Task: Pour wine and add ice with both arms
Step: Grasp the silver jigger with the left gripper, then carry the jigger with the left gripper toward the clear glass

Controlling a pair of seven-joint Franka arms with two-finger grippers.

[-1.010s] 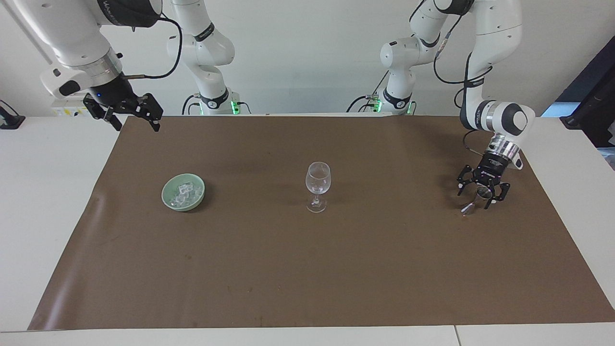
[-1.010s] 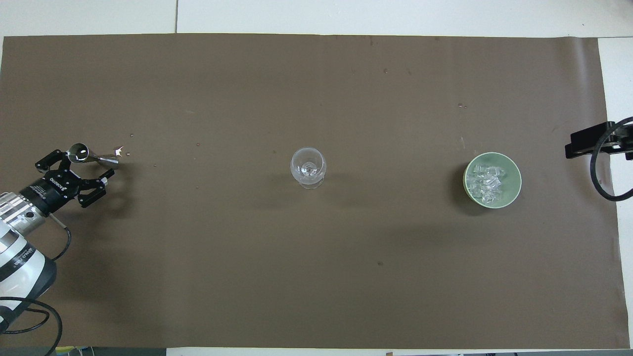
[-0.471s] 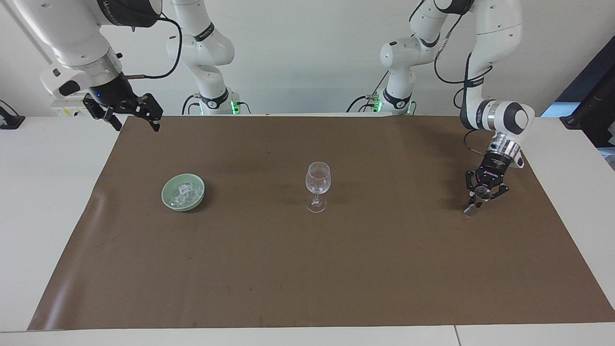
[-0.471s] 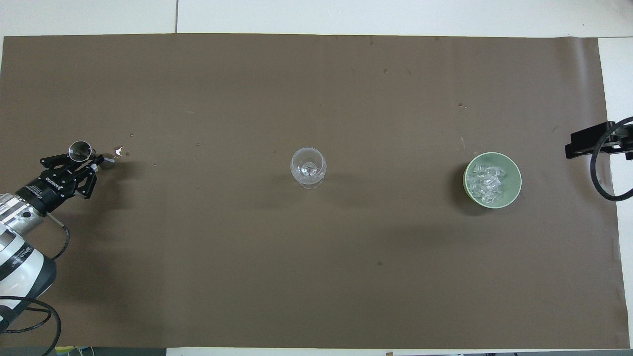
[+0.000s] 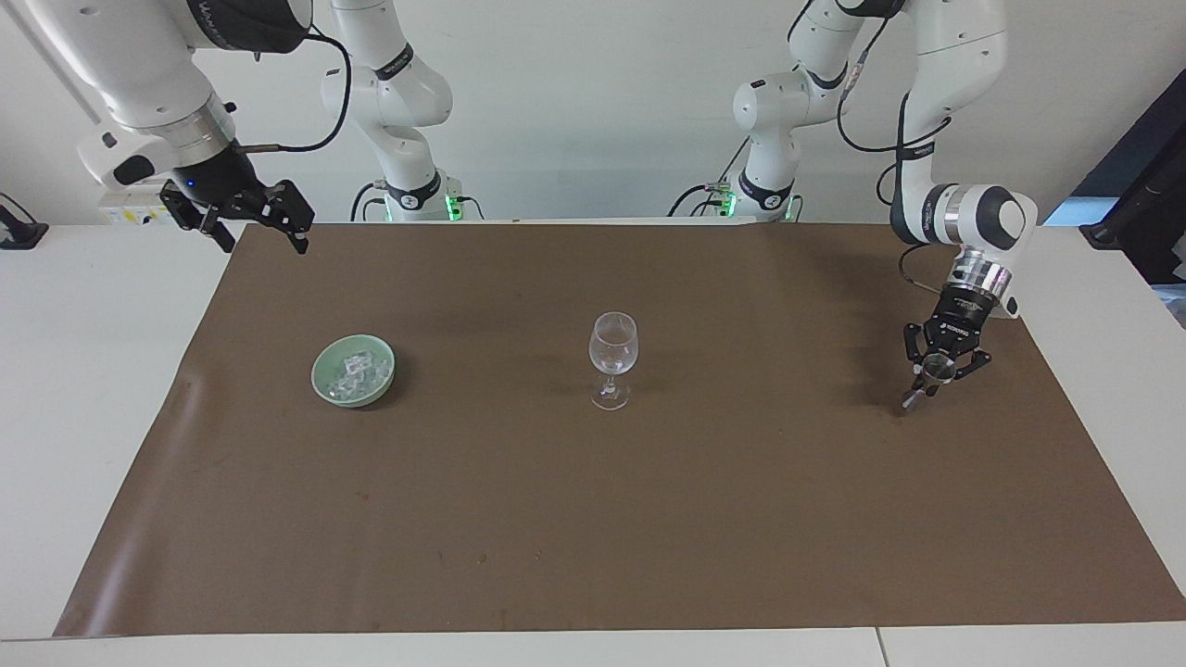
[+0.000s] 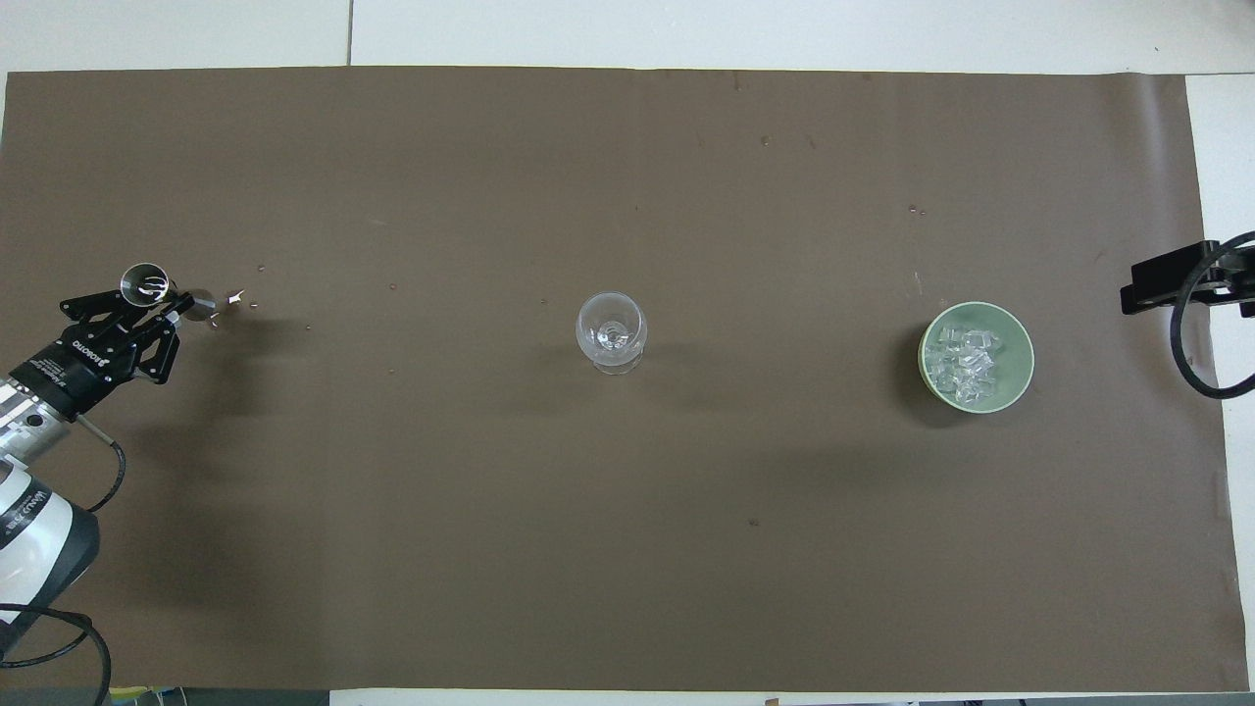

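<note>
While the right arm just waits w/ its right gripper point(image 5: 250, 222) spread wide in the upper left of the facing view, over the edge of the brown mat point(image 5: 593, 519), the left gripper point(image 5: 938, 375) at the right side of that frame is clenched on a small metal jigger point(image 6: 147, 284), a shiny double-cone measuring cup. So the step in hand looks like the wine half of the job: the measure is grabbed and just coming off the mat, pour not yet started. Wine glass point(image 5: 612, 357) stands upright mid-frame, looks empty afaict. The ice point(image 5: 357, 369) sits piled in the green bowl point(image 5: 326, 389) left of centre in the facing view, untouched. Next move prob calls for carrying the jigger across to the glass, keeping it level so nothing slops, then tipping it over the rim w/o knocking the thin stem. Can't tell if there's actually liquid in the cup, tbh. Vs a sec ago: the left claw was splayed open around the jigger, now it's pinched tight on it, and the wrist has risen and shifted a bit toward the right edge of the facing view. Right arm, glass, bowl haven't budged.
</note>
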